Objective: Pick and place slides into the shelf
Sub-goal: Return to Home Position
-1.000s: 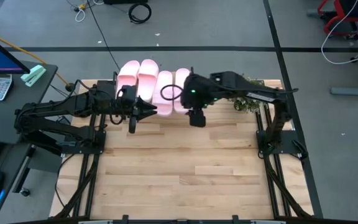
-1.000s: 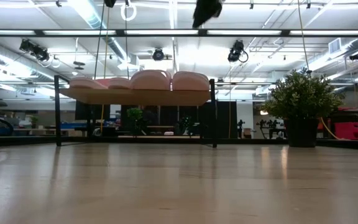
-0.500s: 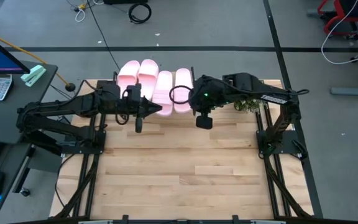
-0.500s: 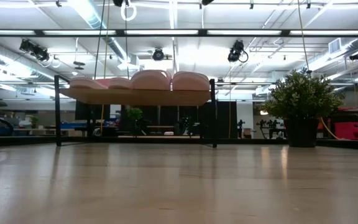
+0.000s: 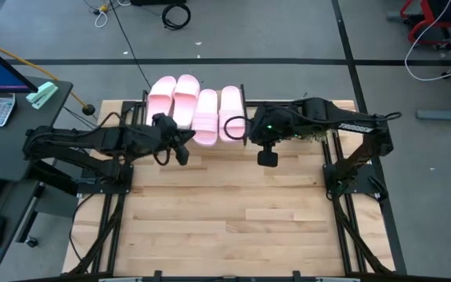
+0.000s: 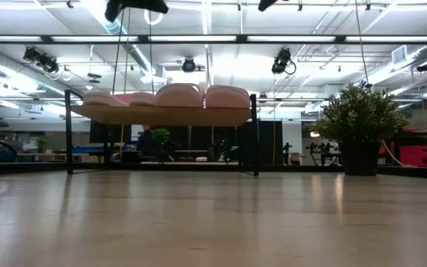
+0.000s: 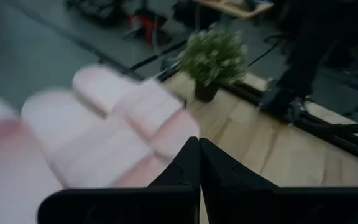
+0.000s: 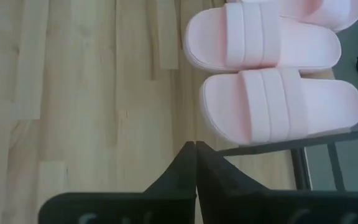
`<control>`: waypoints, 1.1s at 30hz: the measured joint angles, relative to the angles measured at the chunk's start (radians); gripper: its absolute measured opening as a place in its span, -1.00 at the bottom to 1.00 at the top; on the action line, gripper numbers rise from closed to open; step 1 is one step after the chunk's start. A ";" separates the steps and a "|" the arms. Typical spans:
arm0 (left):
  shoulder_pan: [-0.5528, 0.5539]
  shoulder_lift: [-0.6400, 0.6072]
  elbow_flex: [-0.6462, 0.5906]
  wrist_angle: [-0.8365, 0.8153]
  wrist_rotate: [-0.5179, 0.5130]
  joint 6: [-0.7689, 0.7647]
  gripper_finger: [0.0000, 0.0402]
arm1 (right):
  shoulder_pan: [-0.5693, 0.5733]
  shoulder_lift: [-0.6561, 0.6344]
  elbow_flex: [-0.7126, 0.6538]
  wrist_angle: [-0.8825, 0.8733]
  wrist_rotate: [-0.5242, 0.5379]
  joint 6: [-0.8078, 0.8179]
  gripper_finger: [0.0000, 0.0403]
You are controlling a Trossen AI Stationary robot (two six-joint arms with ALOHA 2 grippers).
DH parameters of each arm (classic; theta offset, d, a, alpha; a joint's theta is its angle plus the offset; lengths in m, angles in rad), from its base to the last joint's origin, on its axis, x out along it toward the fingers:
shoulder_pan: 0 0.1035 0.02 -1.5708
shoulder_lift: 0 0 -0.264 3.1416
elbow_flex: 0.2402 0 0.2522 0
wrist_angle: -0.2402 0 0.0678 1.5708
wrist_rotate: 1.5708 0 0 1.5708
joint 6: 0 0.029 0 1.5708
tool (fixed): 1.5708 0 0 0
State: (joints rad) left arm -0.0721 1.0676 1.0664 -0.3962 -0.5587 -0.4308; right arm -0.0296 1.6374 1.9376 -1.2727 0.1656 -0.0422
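Four pale pink slides (image 5: 196,108) lie side by side, soles down, on the shelf (image 6: 161,116) at the table's far edge. In the low view they show as humps (image 6: 176,95) on the plank. My left gripper (image 5: 189,142) hangs shut just near of the slides' left half, with nothing in it (image 7: 199,142). My right gripper (image 5: 247,131) is shut too, just right of the rightmost slide (image 8: 283,107), over bare tabletop (image 8: 195,145). Neither gripper touches a slide.
A small potted plant (image 6: 358,122) stands at the far right of the table, partly under my right arm in the high view. The shelf's thin black frame (image 8: 303,148) sticks out beside the slides. The wooden tabletop (image 5: 225,211) stretches toward the near edge.
My left gripper has come down a little and turned. My right gripper has gone toward the table's right edge and risen to the top edge of the low view. The slides have stayed where they were on the shelf.
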 joint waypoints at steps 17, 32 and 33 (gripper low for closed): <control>-0.187 -0.094 0.000 -0.362 -0.348 -0.290 -0.99 | 0.028 -0.418 -0.617 0.375 -0.003 0.216 -0.99; -0.159 -0.559 -0.490 0.330 -0.238 0.104 -1.00 | 0.055 -0.387 -0.652 0.489 -0.002 0.270 -1.00; -0.155 -0.584 -0.530 0.384 -0.223 0.127 -1.00 | 0.054 -0.382 -0.652 0.493 -0.002 0.278 -1.00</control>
State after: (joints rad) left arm -0.2268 0.4836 0.5363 -0.0117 -0.7820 -0.3035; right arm 0.0247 1.2555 1.2858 -0.7794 0.1640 0.2354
